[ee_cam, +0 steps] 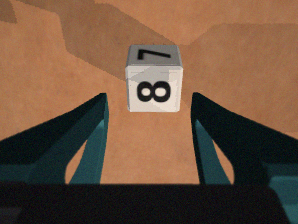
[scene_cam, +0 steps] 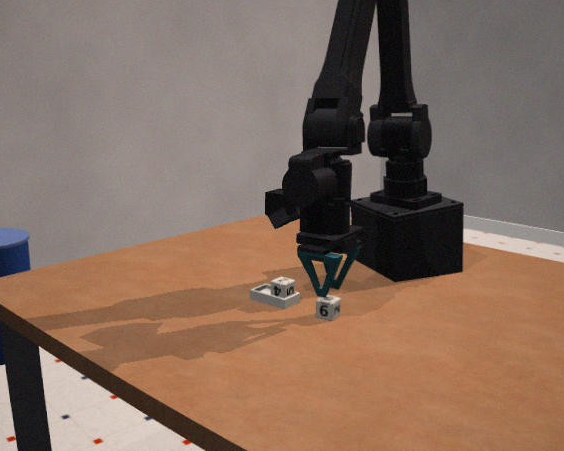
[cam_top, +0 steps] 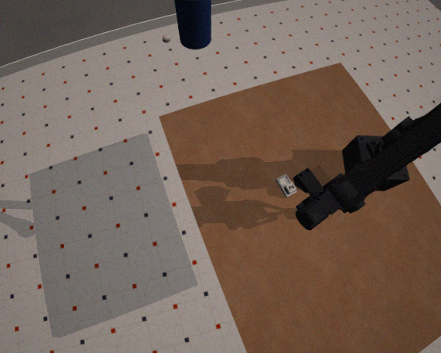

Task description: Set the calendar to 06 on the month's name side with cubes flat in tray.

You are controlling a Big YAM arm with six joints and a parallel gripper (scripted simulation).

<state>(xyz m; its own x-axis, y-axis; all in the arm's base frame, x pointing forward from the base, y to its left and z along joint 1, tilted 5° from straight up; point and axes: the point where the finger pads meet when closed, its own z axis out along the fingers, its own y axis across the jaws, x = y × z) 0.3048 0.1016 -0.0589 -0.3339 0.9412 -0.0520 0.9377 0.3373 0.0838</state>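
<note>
A small white tray [cam_top: 281,187] [scene_cam: 265,298] lies flat on the table. A white cube [cam_top: 290,188] [scene_cam: 283,288] stands in its right half in the exterior view, showing an upside-down 4 and a 5 on its sides; the other half is empty. No month's name is readable. A second white cube [scene_cam: 328,308] [ee_cam: 154,89] stands on the table beside the tray. The wrist view shows its top 8 and a side 7, both turned sideways; the exterior view shows a 9-like digit. My gripper [scene_cam: 329,291] [ee_cam: 149,103] is open, pointing down just above this cube, fingertips wider apart than it.
The arm's black base [cam_top: 363,152] [scene_cam: 408,242] stands on the table behind the gripper. A blue cylinder [cam_top: 195,19] [scene_cam: 3,260] and a small grey ball [cam_top: 166,38] are on the floor beyond the table. The arm hides the loose cube in the top view.
</note>
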